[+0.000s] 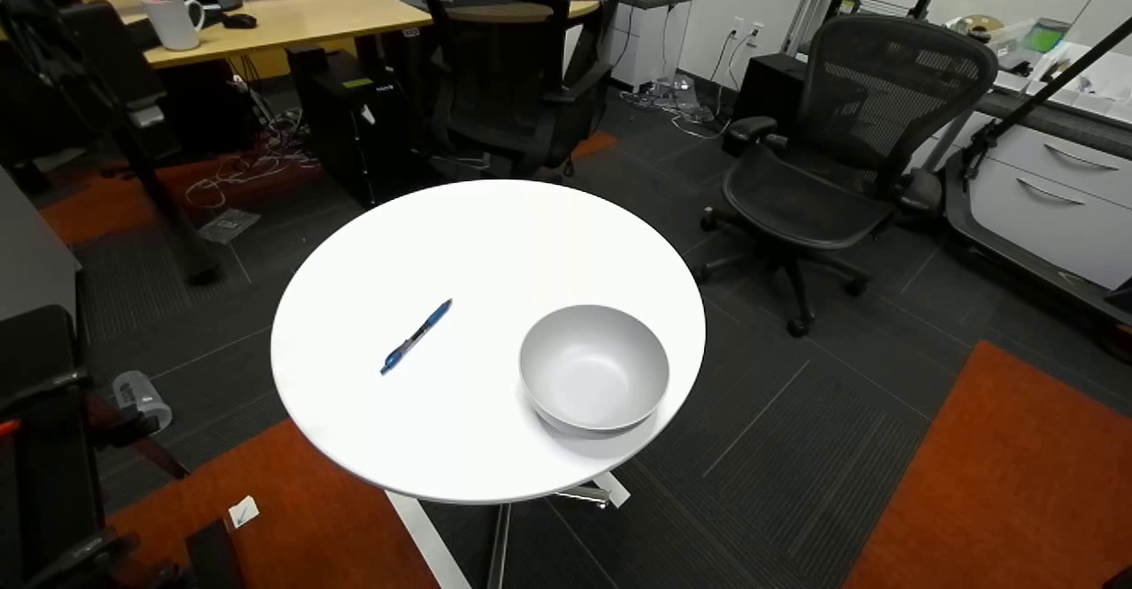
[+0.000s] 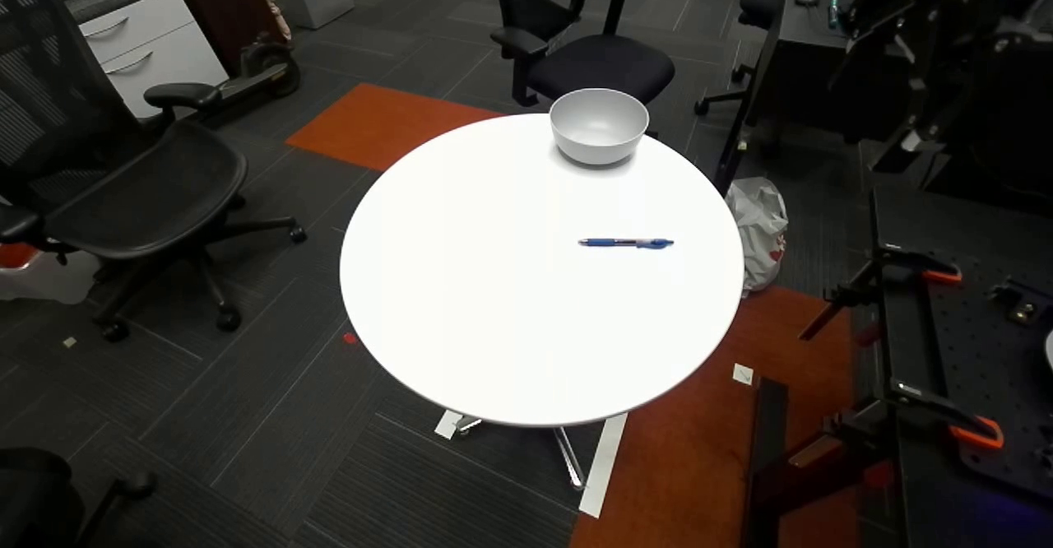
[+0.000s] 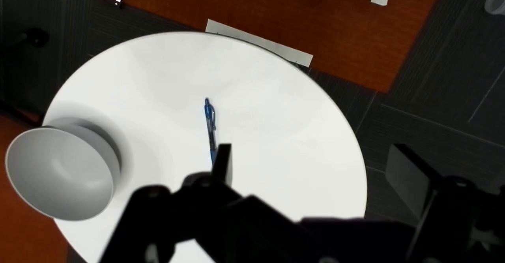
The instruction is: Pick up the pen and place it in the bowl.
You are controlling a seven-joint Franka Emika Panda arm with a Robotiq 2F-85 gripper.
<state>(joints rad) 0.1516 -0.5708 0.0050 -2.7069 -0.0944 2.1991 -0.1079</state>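
The blue pen point(image 3: 210, 124) lies on the round white table point(image 3: 284, 128); it also shows in both exterior views point(image 1: 416, 337) point(image 2: 625, 243). In the wrist view its lower end is hidden behind the left finger. The light grey bowl point(image 3: 59, 172) stands upright near the table's edge, apart from the pen, and shows in both exterior views point(image 1: 594, 368) point(image 2: 599, 125). Its visible inside holds nothing. My gripper point(image 3: 311, 152) is open with nothing between its fingers, above the table. In an exterior view the dark gripper point(image 2: 860, 124) is at the upper right, off the table's side.
A black mesh chair point(image 1: 849, 129) stands beside the table, and another chair point(image 2: 600, 62) stands behind the bowl's side. A black workbench point(image 2: 971, 350) with orange-tipped clamps is near the table. A desk point(image 1: 301, 14) with a white mug point(image 1: 174, 23) is farther off.
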